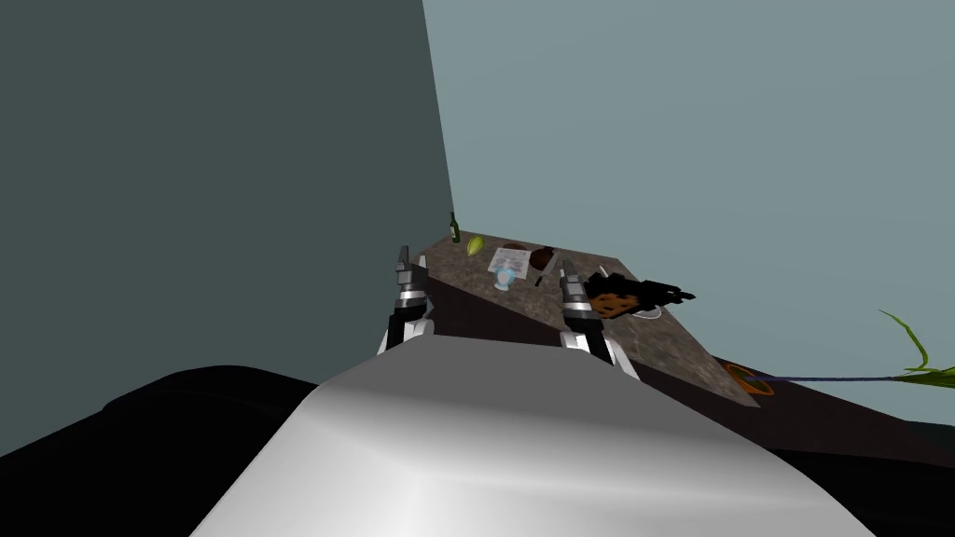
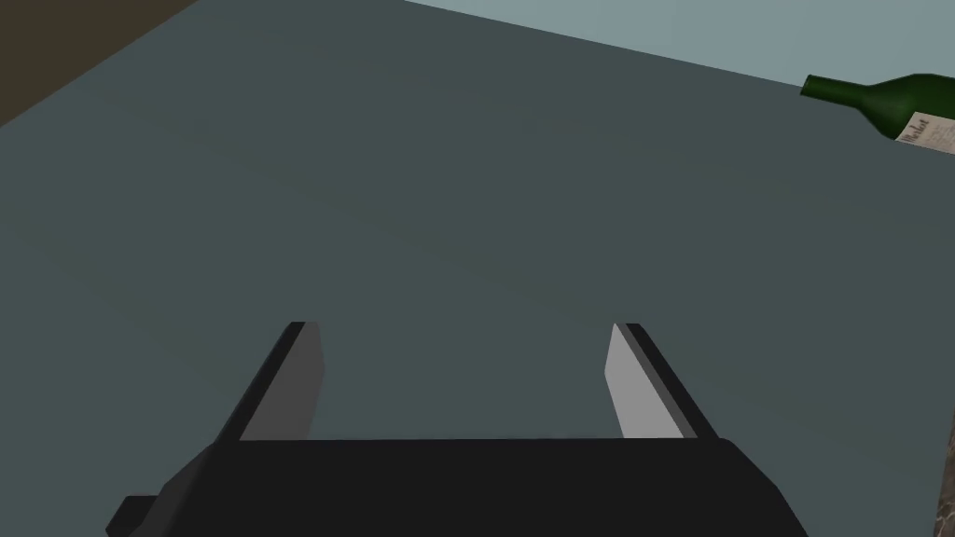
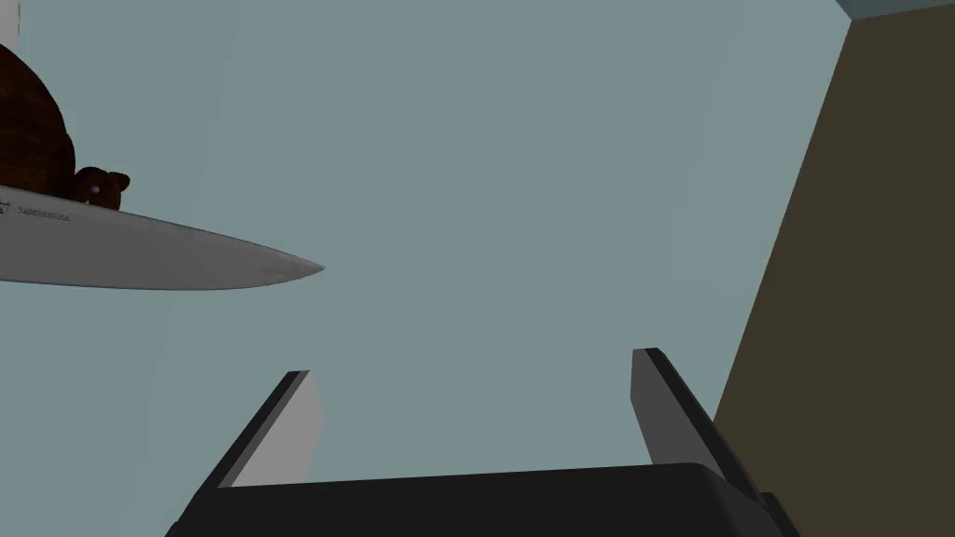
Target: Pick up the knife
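Note:
The knife (image 1: 545,268) lies on the speckled stone counter (image 1: 671,345), a thin grey strip beside a brown round object (image 1: 542,254). In the right wrist view its pale blade (image 3: 159,250) juts in from the side, tip pointing toward the space ahead of my fingers, apart from them. My right gripper (image 3: 474,364) is open and holds nothing; from the head camera it (image 1: 564,275) hovers just short of the knife. My left gripper (image 2: 463,325) is open too, at the counter's near corner (image 1: 404,256), facing a dark grey wall.
A green bottle (image 1: 454,227) stands at the counter's far corner and also appears by the left hand (image 2: 886,103). A green fruit (image 1: 475,245), a paper (image 1: 511,258), a glass (image 1: 505,276) and a black object (image 1: 639,295) sit on the counter. A potted plant (image 1: 751,378) is at the right end.

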Tool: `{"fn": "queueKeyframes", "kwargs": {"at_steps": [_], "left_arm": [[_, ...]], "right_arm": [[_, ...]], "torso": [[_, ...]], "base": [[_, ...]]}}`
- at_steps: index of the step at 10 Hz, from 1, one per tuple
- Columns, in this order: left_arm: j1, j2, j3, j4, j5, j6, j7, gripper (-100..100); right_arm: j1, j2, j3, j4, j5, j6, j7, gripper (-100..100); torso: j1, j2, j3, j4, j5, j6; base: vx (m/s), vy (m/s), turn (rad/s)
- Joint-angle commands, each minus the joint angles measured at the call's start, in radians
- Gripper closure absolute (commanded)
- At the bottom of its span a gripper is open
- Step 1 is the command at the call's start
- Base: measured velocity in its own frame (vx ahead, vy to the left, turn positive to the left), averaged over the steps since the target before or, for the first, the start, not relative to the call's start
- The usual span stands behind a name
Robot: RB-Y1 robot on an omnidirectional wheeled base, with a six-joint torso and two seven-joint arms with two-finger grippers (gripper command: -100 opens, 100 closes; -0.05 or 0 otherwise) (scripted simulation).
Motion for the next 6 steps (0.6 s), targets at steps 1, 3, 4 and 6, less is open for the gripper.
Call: {"fn": "queueKeyframes", "kwargs": {"at_steps": [1,3,4,6], "left_arm": [[0.000,0.000,0.000,0.000,0.000,0.000,0.000,0],[0.000,0.000,0.000,0.000,0.000,0.000,0.000,0],[0.000,0.000,0.000,0.000,0.000,0.000,0.000,0],[0.000,0.000,0.000,0.000,0.000,0.000,0.000,0]], "right_arm": [[-0.034,-0.006,-0.020,0.050,0.033,0.023,0.039,-100],[-0.057,-0.017,-0.045,0.102,0.071,0.043,0.084,-100],[-0.070,-0.024,-0.058,0.126,0.091,0.054,0.106,-100],[-0.095,-0.040,-0.084,0.186,0.131,0.076,0.152,-100]], "torso": [[0.000,0.000,0.000,0.000,0.000,0.000],[-0.001,0.000,0.000,0.000,0.000,0.000],[-0.001,0.001,0.000,0.000,0.000,0.000],[0.000,0.000,0.000,0.000,0.000,0.000]], "base": [[0.031,0.086,-0.006],[0.026,0.078,-0.003],[0.032,0.083,-0.003],[0.030,0.093,-0.004]]}}
